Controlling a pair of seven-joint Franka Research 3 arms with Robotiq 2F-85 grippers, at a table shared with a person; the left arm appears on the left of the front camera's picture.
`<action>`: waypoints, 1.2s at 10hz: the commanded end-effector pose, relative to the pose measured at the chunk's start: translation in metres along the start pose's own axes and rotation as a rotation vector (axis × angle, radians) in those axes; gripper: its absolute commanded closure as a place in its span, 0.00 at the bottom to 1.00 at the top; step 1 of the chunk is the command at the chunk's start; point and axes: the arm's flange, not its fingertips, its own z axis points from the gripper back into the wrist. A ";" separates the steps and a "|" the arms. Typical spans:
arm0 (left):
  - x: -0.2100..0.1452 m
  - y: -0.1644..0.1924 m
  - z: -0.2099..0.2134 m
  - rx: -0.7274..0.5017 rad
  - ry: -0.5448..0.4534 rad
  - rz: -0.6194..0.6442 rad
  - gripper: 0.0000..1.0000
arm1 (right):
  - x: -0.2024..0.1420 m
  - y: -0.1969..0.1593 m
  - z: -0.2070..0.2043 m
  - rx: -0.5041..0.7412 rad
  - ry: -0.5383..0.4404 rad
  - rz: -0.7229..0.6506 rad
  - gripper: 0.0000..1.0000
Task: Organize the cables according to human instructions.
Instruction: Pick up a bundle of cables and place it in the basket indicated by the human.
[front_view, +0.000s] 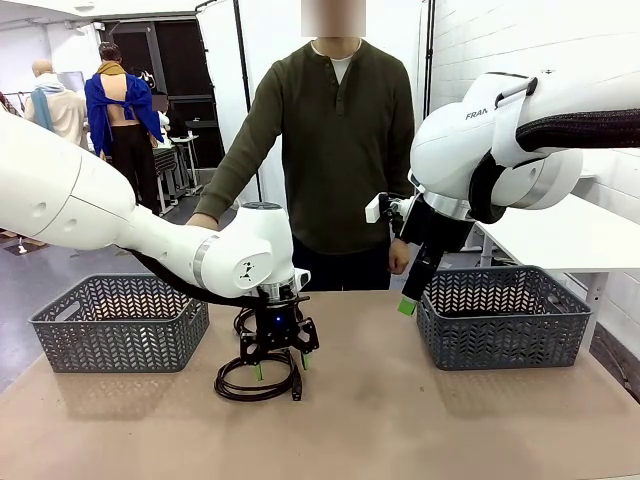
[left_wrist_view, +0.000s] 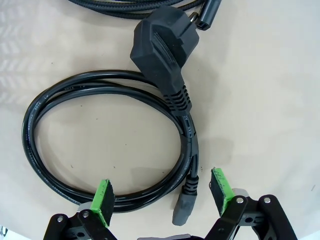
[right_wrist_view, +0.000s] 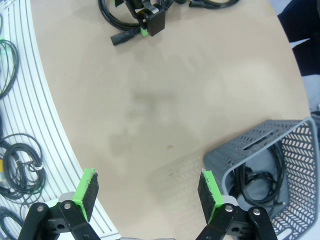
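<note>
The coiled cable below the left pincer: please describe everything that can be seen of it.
The cable is a thin black cord, glossy like rubber, with faint print along it, wound in about three flat loops on the tan table. One end bears a large black moulded plug with a ribbed collar; the other a smaller grey-tipped connector. It lies slack and unheld; the open left pincer stands over its near side, the connector between the pads; contact cannot be told.
</note>
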 end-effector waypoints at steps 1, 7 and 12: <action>0.001 -0.005 -0.001 0.010 0.018 0.041 0.00 | 0.000 -0.001 -0.001 -0.003 0.000 -0.002 0.00; -0.001 0.001 -0.015 0.027 0.031 0.047 0.00 | 0.000 -0.001 -0.001 -0.003 0.000 -0.002 0.00; 0.000 0.003 -0.018 0.040 0.026 0.050 0.68 | 0.000 -0.001 -0.001 -0.003 0.000 -0.002 0.00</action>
